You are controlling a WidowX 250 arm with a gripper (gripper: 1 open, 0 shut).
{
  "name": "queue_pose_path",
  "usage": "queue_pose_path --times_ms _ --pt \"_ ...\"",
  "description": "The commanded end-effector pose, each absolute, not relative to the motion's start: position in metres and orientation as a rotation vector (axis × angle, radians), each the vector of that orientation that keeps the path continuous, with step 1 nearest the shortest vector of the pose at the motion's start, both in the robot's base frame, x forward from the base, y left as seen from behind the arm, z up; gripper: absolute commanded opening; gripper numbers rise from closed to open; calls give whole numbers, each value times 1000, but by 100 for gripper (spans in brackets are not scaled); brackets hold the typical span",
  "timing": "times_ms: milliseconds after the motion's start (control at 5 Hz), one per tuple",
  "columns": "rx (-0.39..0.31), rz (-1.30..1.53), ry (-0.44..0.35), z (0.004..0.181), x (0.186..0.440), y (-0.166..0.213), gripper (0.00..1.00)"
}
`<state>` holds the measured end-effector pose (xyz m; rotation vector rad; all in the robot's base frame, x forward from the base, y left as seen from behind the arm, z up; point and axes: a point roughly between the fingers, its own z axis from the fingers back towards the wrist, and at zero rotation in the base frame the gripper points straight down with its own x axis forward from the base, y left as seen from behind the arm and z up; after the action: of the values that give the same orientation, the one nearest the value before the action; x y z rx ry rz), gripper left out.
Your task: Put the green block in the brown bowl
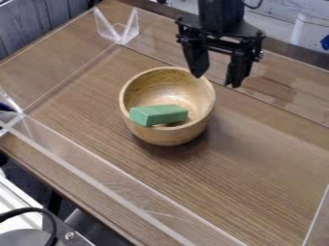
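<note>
The green block (158, 115) lies tilted inside the brown bowl (168, 88), toward its near left side. The bowl stands on the wooden table near the middle. My black gripper (218, 73) hangs above and behind the bowl's far right rim, pointing down. Its two fingers stand well apart with nothing between them. It touches neither the bowl nor the block.
Clear acrylic walls (118, 29) border the wooden tabletop (257, 154) on the left, far and near sides. A metal frame part (26, 226) sits at the lower left outside the wall.
</note>
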<state>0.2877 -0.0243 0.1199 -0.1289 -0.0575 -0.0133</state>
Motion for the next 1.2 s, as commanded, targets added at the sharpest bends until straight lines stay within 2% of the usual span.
queue_pose_path --times_ms 0,1000 --pt "-126 -27 -115 138 295 -28 100" --pt "-136 -39 -132 148 296 -31 100"
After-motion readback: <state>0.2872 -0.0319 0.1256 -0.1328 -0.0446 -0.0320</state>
